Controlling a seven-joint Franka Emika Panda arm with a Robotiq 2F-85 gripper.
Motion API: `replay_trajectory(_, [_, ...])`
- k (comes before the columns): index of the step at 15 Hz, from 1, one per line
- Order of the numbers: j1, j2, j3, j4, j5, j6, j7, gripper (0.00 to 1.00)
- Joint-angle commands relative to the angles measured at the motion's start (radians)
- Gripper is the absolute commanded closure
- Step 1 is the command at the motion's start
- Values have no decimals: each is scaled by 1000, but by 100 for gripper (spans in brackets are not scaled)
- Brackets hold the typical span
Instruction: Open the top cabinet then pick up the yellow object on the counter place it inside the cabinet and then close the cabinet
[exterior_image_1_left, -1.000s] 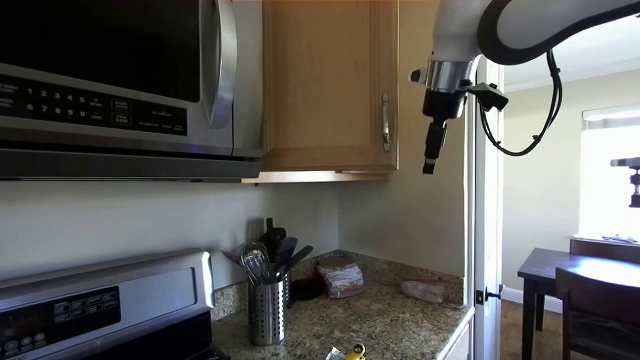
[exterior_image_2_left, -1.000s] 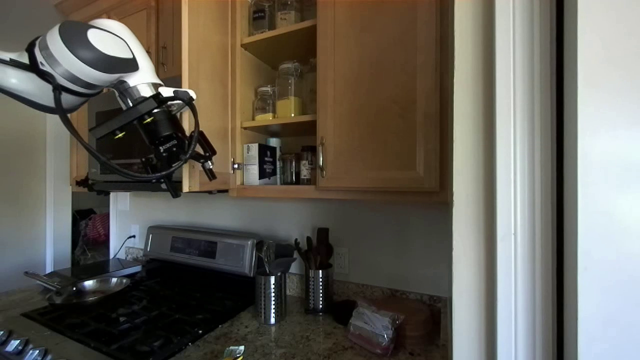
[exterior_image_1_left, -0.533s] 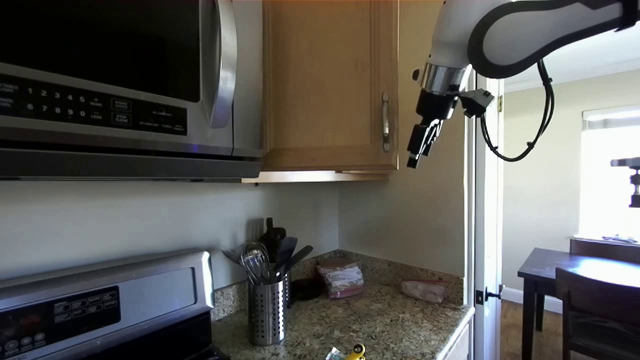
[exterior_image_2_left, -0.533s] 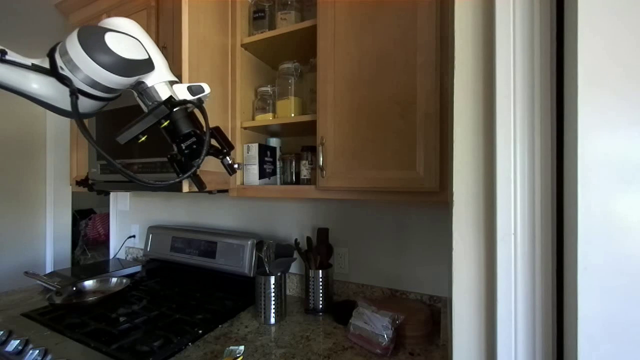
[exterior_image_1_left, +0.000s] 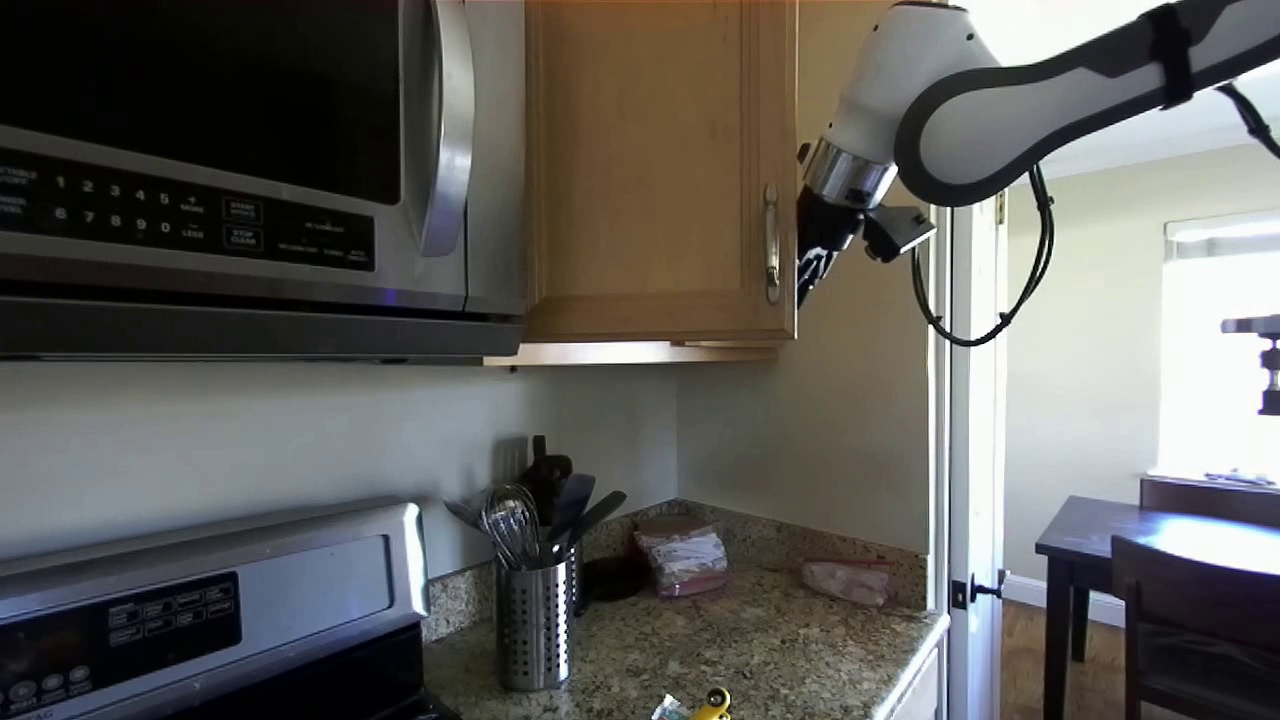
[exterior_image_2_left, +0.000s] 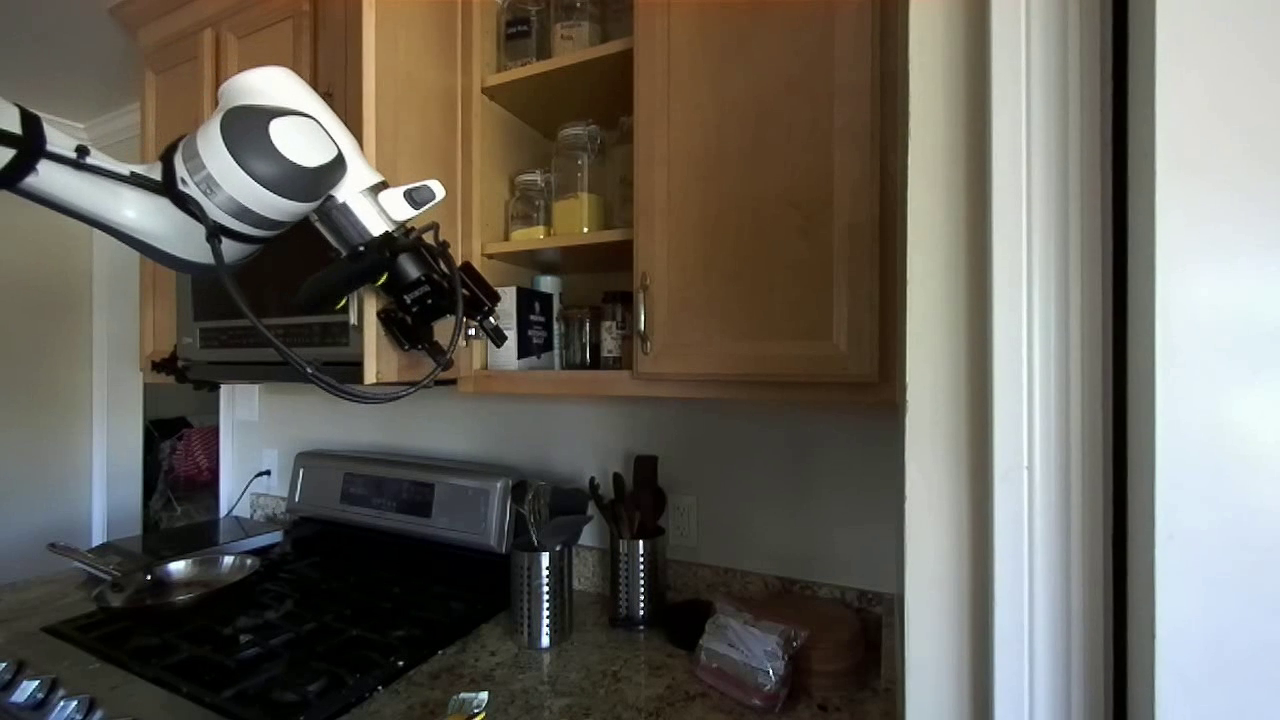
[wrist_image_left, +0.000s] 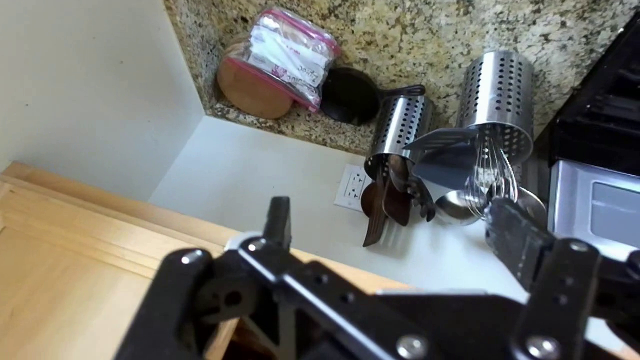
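Note:
The top cabinet's left door (exterior_image_1_left: 640, 170) stands swung open, with its metal bar handle (exterior_image_1_left: 771, 245). Its inner face also shows in an exterior view (exterior_image_2_left: 420, 130); the right door (exterior_image_2_left: 755, 190) is shut. My gripper (exterior_image_2_left: 470, 345) is open and empty, angled down in front of the open shelves. In an exterior view the fingers are partly hidden behind the open door's edge. In the wrist view the fingertips (wrist_image_left: 389, 205) are wide apart with nothing between them. The yellow object (exterior_image_1_left: 712, 706) lies on the granite counter (exterior_image_1_left: 770, 650), cut by the frame's lower edge; it also shows in an exterior view (exterior_image_2_left: 466, 708).
A box (exterior_image_2_left: 522, 325) and jars (exterior_image_2_left: 580, 180) stand on the shelves. The microwave (exterior_image_1_left: 200, 120) is beside the open door. Steel canisters (exterior_image_2_left: 541, 595) with utensils and plastic-bagged goods (exterior_image_2_left: 750, 650) stand on the counter. A pan (exterior_image_2_left: 190, 578) sits near the stove.
My gripper has moved toward the cabinet opening, inside the open door, and tilted more; its fingers now pass behind the door edge in an exterior view. The doors and yellow object have not moved.

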Motion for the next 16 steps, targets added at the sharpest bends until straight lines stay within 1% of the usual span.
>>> replay_trajectory(1, [23, 3, 24, 17, 6, 35, -10, 0])
replay_trajectory(4, [74, -11, 34, 31, 53, 34, -45, 0])
replay_trajectory(6, [126, -18, 33, 40, 103, 37, -78, 0])
replay_trajectory(8, [153, -16, 41, 52, 134, 30, -89, 0])
replay_trajectory(9, [151, -15, 51, 58, 131, 24, -78, 0])
replay_trajectory(10, [109, -10, 87, 59, 80, 13, -19, 0])
replay_trajectory(11, [106, -4, 92, 59, 76, 6, -13, 0])
replay_trajectory(12, [64, 11, 120, 55, 30, -3, 37, 0])
replay_trajectory(16, [14, 67, 162, 49, -37, -57, 126, 0])
